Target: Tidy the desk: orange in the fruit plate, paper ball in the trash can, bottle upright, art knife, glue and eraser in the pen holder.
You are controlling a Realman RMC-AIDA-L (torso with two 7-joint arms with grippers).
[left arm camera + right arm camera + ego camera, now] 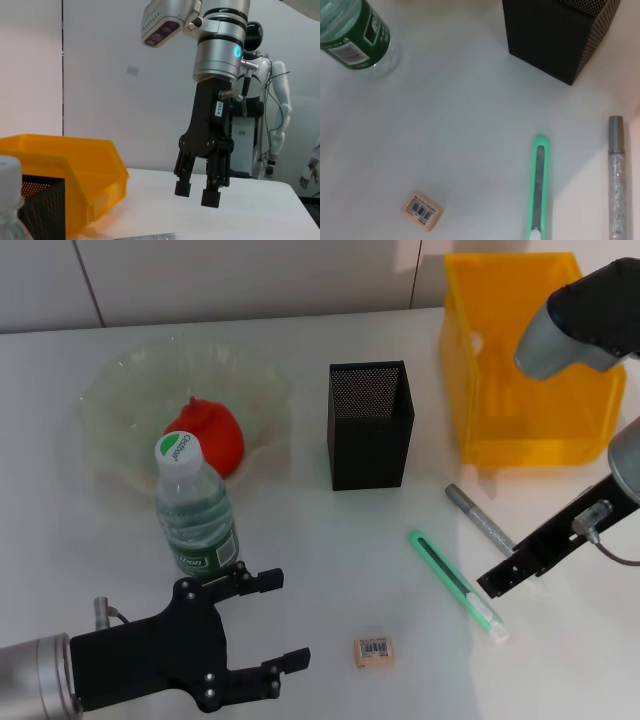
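The orange (208, 438) lies in the pale-green fruit plate (120, 380) at the back left. The bottle (194, 508) stands upright in front of the plate and also shows in the right wrist view (354, 35). My left gripper (275, 625) is open and empty, low at the front left, just in front of the bottle. The eraser (373, 651) (422, 211) lies to its right. The green art knife (458, 585) (538, 190) and the grey glue stick (480, 520) (617, 180) lie right of the black pen holder (370, 425). My right gripper (497, 580) (197, 192) hangs open and empty above the knife. No paper ball is in view.
The orange-yellow trash can (530, 360) (75, 170) stands at the back right, behind my right arm (590, 320). The pen holder (560, 35) stands between the plate and the trash can. A white humanoid robot (270, 100) stands beyond the table's far edge.
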